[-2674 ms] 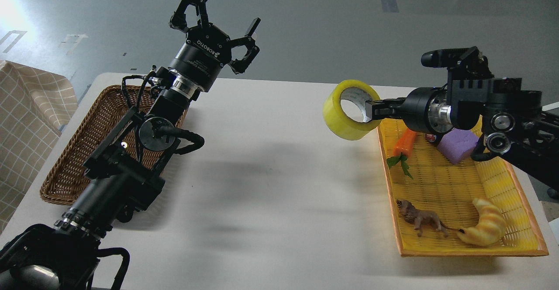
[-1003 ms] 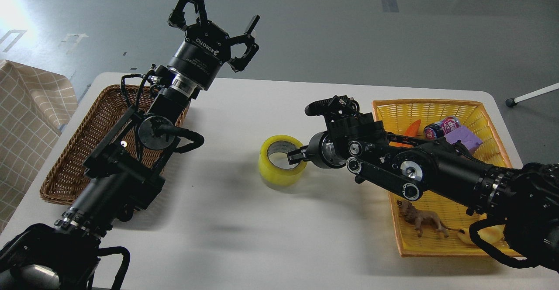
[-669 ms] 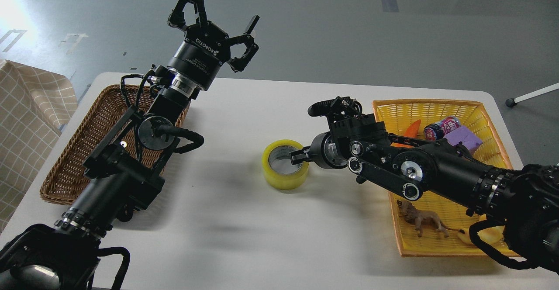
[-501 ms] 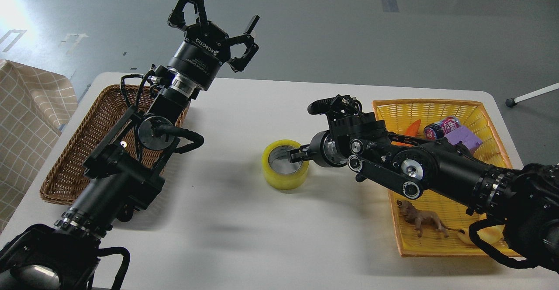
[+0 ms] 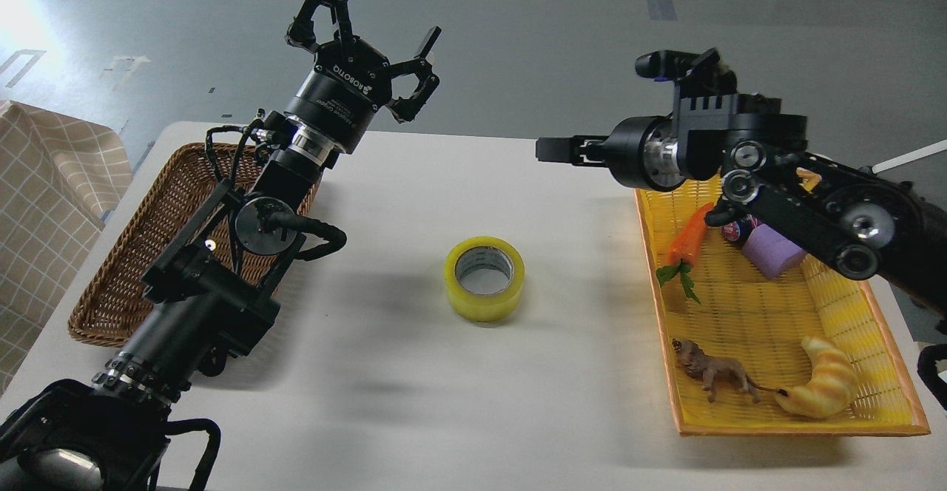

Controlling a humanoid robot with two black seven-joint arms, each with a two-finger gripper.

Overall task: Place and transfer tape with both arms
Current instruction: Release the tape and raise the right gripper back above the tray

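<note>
The tape [image 5: 484, 305], a yellow roll with a grey-white core, lies flat on the white table [image 5: 459, 402] near its middle, hole facing up, touched by nothing. My left gripper [image 5: 373, 21] is raised above the table's far left, fingers spread open and empty. My right gripper [image 5: 549, 149] hangs in the air above and to the right of the tape, well clear of it and empty. It is seen side-on, so its fingers cannot be told apart.
A brown wicker basket [image 5: 126, 269] sits at the left under my left arm. A yellow tray [image 5: 747, 313] at the right holds a carrot [image 5: 688, 239], a purple block [image 5: 773, 253], a can [image 5: 732, 231], a toy lion [image 5: 714, 373] and a croissant toy [image 5: 821, 387].
My right gripper carried the tape from over the tray down to the table's middle, let go of it, and has lifted up and to the right. The left arm has not moved.
</note>
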